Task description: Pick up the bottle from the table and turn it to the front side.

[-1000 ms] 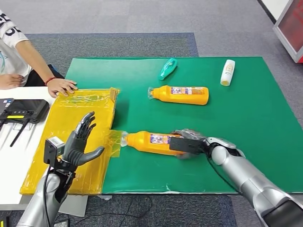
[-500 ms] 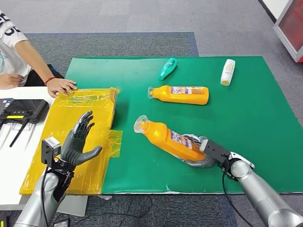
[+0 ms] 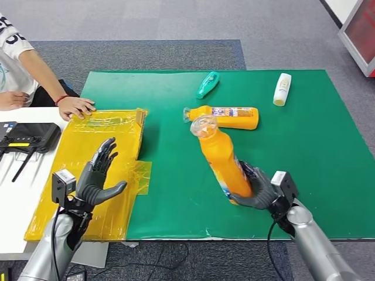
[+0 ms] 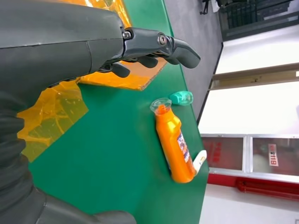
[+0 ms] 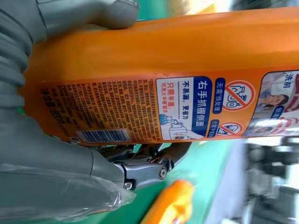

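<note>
Gripped at its base by the right hand, the orange bottle is held tilted above the green mat, clear-capped, printed label visible; left hand is spread, empty.

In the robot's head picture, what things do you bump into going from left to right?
Black router → left hand over the yellow-taped box → held orange bottle → right hand → white bottle.
</note>
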Available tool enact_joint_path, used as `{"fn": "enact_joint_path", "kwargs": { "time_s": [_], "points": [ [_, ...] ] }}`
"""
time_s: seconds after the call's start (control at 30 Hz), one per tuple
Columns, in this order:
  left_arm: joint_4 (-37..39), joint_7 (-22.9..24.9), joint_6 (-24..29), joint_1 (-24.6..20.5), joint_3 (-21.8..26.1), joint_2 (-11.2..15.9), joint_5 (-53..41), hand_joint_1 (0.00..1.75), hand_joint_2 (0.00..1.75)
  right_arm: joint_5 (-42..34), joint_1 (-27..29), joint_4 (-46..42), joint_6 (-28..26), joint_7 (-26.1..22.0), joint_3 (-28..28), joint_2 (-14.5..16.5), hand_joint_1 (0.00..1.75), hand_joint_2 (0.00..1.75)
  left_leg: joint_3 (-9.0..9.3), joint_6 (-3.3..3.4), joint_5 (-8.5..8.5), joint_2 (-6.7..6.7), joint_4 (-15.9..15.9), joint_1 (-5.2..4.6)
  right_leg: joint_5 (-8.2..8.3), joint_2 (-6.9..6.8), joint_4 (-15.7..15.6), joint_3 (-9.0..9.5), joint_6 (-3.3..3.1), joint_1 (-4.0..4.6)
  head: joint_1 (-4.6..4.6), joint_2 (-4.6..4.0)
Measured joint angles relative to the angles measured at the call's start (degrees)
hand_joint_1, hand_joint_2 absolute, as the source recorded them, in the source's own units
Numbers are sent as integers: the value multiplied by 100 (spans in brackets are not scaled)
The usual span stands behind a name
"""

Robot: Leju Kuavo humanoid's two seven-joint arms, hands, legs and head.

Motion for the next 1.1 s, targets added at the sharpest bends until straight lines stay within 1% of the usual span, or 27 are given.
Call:
{"fn": "enact_joint_path", "kwargs": {
  "time_s": [0.1,0.2,0.27,0.53,0.63,0.73,0.93,1.1],
  "points": [
    [0,19,22,2,-38,0,5,0,175,-394,142,-152,387,-56,-250,318,175,175,-1,-2,1,0,0,1,-1,0,1,-1,-2,2,-1,0],
    [0,42,70,11,-75,0,5,0,175,-618,241,-300,478,13,-438,609,175,175,-1,-3,2,0,0,1,-1,0,1,-1,-2,2,-1,0],
    [0,55,85,15,-91,0,5,0,175,-655,273,-372,475,51,-517,749,175,175,-1,-2,2,0,0,1,-1,0,1,0,-1,1,-1,1],
    [0,69,96,27,-113,-2,12,0,175,-711,340,-524,458,118,-657,1030,175,175,-1,-2,2,0,0,-1,0,0,0,-1,0,-1,-1,0],
    [0,69,100,32,-115,-3,14,0,175,-655,349,-573,328,142,-678,1118,175,175,-1,-2,3,0,0,0,0,0,1,-3,-1,0,-1,0],
    [0,69,103,41,-119,-10,14,0,175,-332,394,-661,-136,182,-675,1216,175,175,-1,-3,3,0,0,0,0,0,1,-3,-1,1,-1,0],
    [-3,94,172,81,-140,-51,14,0,175,587,542,-911,-1742,291,-628,1508,175,175,-3,-2,3,-1,0,0,-1,0,1,-3,-1,0,-1,0],
    [-31,178,195,114,-196,-57,13,0,175,1072,662,-1148,-2724,315,-571,1691,175,175,-4,-3,3,-1,0,0,-1,0,1,-4,-1,0,-1,0]
  ]
}}
